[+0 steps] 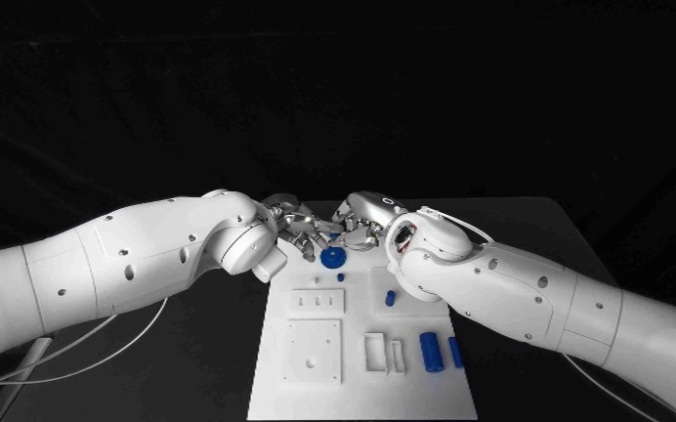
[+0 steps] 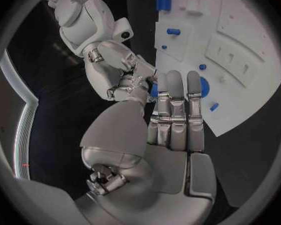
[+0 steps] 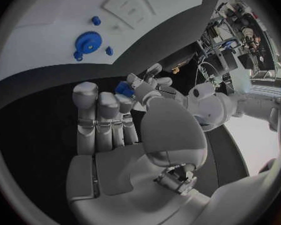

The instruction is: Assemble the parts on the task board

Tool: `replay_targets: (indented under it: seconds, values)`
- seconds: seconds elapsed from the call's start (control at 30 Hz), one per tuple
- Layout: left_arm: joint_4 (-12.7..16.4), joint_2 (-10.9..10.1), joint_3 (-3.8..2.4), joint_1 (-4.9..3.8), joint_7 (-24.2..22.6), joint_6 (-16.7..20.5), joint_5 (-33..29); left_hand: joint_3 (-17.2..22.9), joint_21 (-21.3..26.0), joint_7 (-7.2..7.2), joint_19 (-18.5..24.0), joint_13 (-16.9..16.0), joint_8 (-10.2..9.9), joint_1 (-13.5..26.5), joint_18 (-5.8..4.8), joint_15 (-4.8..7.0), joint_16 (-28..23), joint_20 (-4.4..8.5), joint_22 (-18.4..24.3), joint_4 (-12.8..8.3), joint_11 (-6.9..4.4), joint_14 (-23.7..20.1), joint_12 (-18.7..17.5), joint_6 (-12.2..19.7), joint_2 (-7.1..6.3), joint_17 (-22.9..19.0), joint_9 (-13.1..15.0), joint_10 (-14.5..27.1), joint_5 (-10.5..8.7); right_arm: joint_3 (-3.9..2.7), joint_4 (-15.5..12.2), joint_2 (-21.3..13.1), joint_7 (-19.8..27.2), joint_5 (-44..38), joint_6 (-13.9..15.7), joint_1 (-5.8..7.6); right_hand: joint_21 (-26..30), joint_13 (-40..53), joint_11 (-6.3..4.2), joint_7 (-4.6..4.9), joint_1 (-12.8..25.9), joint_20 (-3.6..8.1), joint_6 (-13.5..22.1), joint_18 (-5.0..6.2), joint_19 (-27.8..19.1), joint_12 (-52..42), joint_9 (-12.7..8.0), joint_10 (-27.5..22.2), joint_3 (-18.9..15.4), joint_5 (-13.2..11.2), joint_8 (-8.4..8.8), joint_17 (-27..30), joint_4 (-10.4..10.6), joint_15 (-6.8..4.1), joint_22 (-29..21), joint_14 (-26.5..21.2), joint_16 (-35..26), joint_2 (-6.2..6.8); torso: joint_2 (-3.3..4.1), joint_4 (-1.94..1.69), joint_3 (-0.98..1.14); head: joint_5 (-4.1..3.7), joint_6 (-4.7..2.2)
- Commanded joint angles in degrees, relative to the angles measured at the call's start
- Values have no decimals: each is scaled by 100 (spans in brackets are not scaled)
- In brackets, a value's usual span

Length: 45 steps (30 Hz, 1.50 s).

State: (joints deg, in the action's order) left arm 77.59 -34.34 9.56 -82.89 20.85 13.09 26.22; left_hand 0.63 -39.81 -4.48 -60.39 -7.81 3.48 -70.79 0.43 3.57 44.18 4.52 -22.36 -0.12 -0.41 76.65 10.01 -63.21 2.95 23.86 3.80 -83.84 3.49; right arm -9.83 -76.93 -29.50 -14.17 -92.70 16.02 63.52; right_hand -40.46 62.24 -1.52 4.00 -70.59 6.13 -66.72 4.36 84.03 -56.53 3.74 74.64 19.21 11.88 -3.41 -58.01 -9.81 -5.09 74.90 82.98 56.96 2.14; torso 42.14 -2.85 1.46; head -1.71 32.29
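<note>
The white task board (image 1: 423, 388) lies in the middle of the black table. Over its far end my two hands meet fingertip to fingertip. My right hand pinches a small blue part (image 2: 154, 91) (image 3: 123, 88) between thumb and a finger. The fingertips of my left hand reach the same part but do not grip it yet. Just below the hands a blue gear (image 1: 332, 257) (image 3: 87, 41) (image 2: 205, 87) sits on the board.
A small blue peg (image 1: 341, 276) and another (image 1: 391, 297) stand on the board nearer me. Two blue cylinders (image 1: 431, 352) lie side by side at the board's right. White recessed blocks (image 1: 318, 302) and a plate (image 1: 313, 350) occupy its left half.
</note>
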Motion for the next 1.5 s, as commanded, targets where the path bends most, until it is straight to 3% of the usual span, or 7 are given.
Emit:
replay_targets:
  seconds: [0.03, 0.37, 0.67, 0.9, 1.1, 1.4, 1.5]
  values:
    - [1, 63, -16, -12, -109, -167, -57, -16, -23, -14, 35, -11, 18, 46, 8, 6, 31, 19, -11, -26, -43, -33, 1, -47, 41, -4, -3, -244, 29, 14, -49, 22, -3, -125, -63, -19, -18, 10, -33, 3, -17, 48, -32, -42, 258, 30, 7, 1, 16, 29, -19, -4, 30, -35, 497, 11, 17, 31, 1, 1, -2, 7, 19]
    - [-27, 85, -15, -11, -102, -224, -36, 59, -36, 31, 44, -21, 22, -50, 1, 18, 67, 31, -23, -122, -61, -42, 16, -195, 108, -4, 2, -239, 126, 18, -55, 23, -20, -140, -95, -26, -16, 7, -34, 3, -15, 48, -35, -42, 257, 34, 7, -1, 19, 41, -18, -3, 29, -36, 497, 10, 15, 33, -3, -1, -1, 6, 42]
    - [18, 37, -14, -9, -136, -296, -19, 287, -112, 193, 66, -6, 52, -268, -2, 55, 143, 68, -83, -446, -112, -34, 26, -657, 212, 24, 83, -258, 831, 19, -25, 15, -18, -143, -122, -46, -18, 8, -34, 1, -6, 48, -40, -43, 257, 34, 8, 0, 20, 42, -19, -1, 34, -35, 497, 10, 13, 33, 1, 1, 4, 1, 49]
    - [29, 30, -14, -7, -152, -317, -18, 395, -242, 273, 105, -44, 67, -242, -10, 91, 293, 110, -190, -686, -150, -52, 177, -818, 273, 101, 466, -264, 1090, 19, -34, 13, -11, -143, -142, -58, -18, 8, -34, 1, -6, 48, -40, -43, 257, 34, 8, 0, 20, 42, -19, -1, 34, -35, 497, 10, 13, 33, 0, 0, 5, 5, 57]
    - [23, 43, -14, -4, -148, -341, -17, 502, -390, 331, 135, -105, 109, -115, -3, 130, 468, 145, -312, -842, -193, -36, 374, -856, 310, 174, 1263, -277, 1191, 19, -39, 17, -7, -143, -154, -65, -18, 8, -34, 1, -6, 48, -40, -43, 257, 34, 8, 0, 20, 42, -19, -1, 34, -35, 497, 10, 13, 33, 0, 5, 5, 8, 69]
    - [9, 59, -3, 4, -89, -392, -1, 663, -658, 429, 194, -371, 219, 64, -25, 204, 998, 217, -540, -728, -271, -120, 782, -664, 235, 326, 3383, -250, 1458, 20, -42, 10, 6, -140, -145, -73, -12, 5, -36, -3, -7, 49, -54, -44, 257, 38, 8, -2, 18, 46, -19, -2, 33, -38, 495, 10, 12, 31, 4, 4, 6, 5, 92]
    - [8, 59, 0, 6, -74, -408, 15, 738, -725, 452, 203, -449, 170, 94, -23, 221, 1118, 233, -597, -683, -299, -120, 861, -692, 172, 332, 3857, -257, 1554, 20, -42, 9, 11, -137, -143, -76, -12, 5, -36, -3, -7, 49, -54, -44, 257, 38, 8, -2, 18, 46, -19, -2, 33, -38, 495, 10, 12, 31, 1, 4, 8, 7, 98]
